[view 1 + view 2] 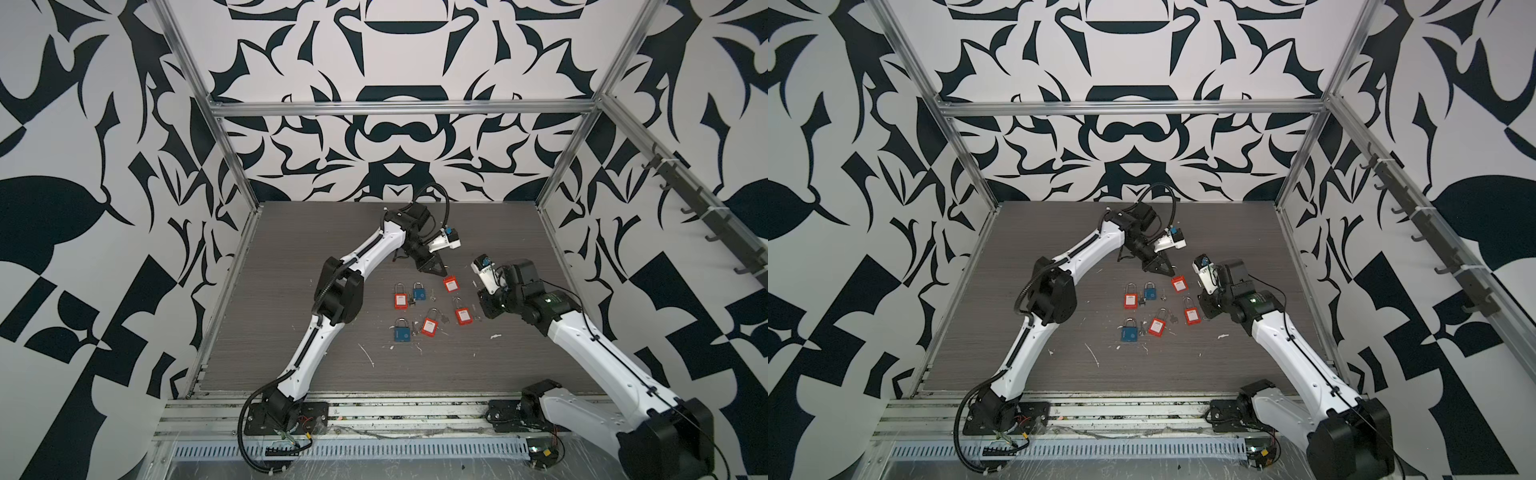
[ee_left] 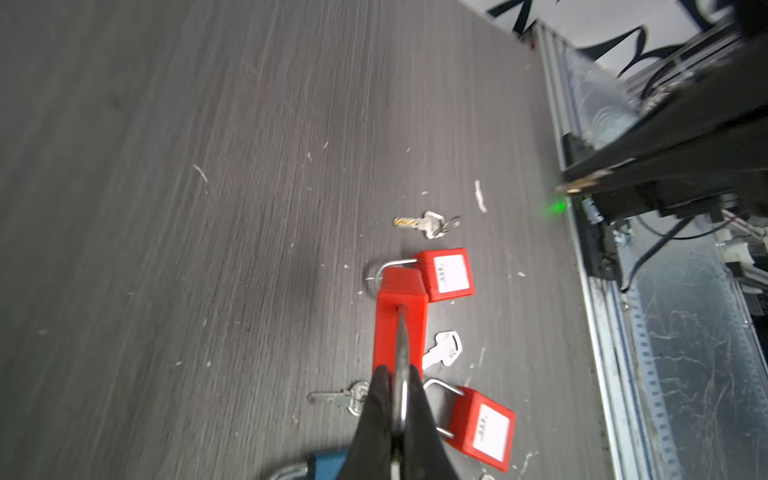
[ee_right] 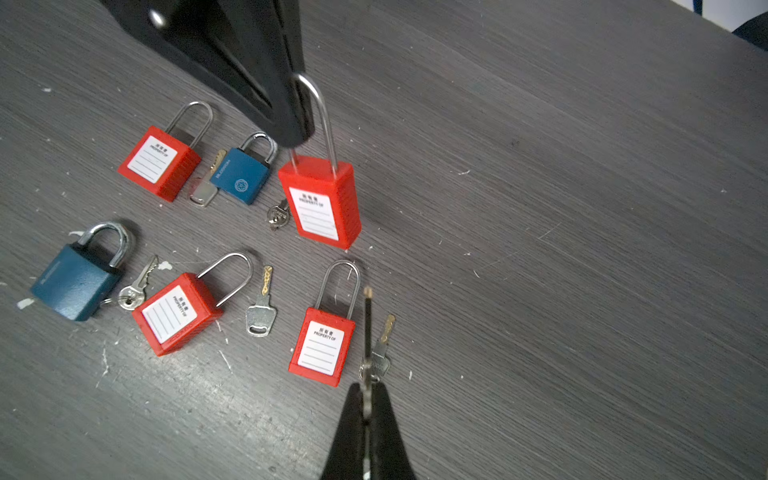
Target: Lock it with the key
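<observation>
My left gripper [image 2: 400, 374] is shut on the steel shackle [image 3: 322, 112] of a red padlock [image 3: 320, 203]. The padlock's body [image 2: 401, 316] hangs beyond the fingertips, close above the table; both top views show it [image 1: 451, 284] [image 1: 1178, 284]. The right gripper [image 3: 366, 388] is shut on a key [image 3: 368, 324], seen edge-on as a thin dark blade with a brass tip pointing away from the fingers. That key is apart from the held padlock, nearer the front of the table, and is too small to make out in the top views.
Three more red padlocks [image 3: 160, 164] [image 3: 176, 313] [image 3: 322, 347] and two blue ones [image 3: 243, 176] [image 3: 75, 282] lie flat on the dark wood-grain table [image 3: 582, 249]. Loose keys [image 3: 261, 316] [image 3: 135, 291] [image 3: 383, 345] lie between them. An aluminium frame rail [image 2: 598, 311] borders the table.
</observation>
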Robot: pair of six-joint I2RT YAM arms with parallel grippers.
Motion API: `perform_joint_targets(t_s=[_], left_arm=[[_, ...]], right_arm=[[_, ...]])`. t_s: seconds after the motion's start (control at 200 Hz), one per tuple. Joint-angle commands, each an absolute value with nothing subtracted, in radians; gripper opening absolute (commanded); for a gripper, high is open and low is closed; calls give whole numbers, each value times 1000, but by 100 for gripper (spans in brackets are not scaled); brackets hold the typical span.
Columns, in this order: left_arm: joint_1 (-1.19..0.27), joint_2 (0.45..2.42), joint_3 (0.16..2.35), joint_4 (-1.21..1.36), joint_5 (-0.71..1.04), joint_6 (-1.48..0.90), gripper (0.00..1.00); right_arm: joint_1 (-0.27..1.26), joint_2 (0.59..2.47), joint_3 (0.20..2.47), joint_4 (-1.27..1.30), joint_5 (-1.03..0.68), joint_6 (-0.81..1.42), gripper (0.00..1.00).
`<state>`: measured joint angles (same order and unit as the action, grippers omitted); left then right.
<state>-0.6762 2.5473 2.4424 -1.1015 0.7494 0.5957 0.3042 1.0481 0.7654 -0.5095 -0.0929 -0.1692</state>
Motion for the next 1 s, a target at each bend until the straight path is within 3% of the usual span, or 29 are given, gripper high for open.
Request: perform_joint_targets(t_s=[0.0,0.57,0.655,0.76,0.82,0.995], left_arm=[[-675,2582,2506,-1250,730,607,0],[-706,2657,2508,-1211,709,593,0],[-712,2662,2511,-1198,702,591,9],[-717,2672,2510,-1180,674,586,11],[-716,2675,2508,-1168,659,578,19],[-719,2662,2470,-1059,597,537,28]], right_arm=[[302,1075,773,-449,-93,-122,0],[301,1346,786,-277,-94,-46,0],[298,1364,774,-249,-99,-37,0],[289,1384,772,-234,-104,-32,0],[283,1395,771,-226,-104,-28,0],[254,1434,786,-220,-145,-9,0]])
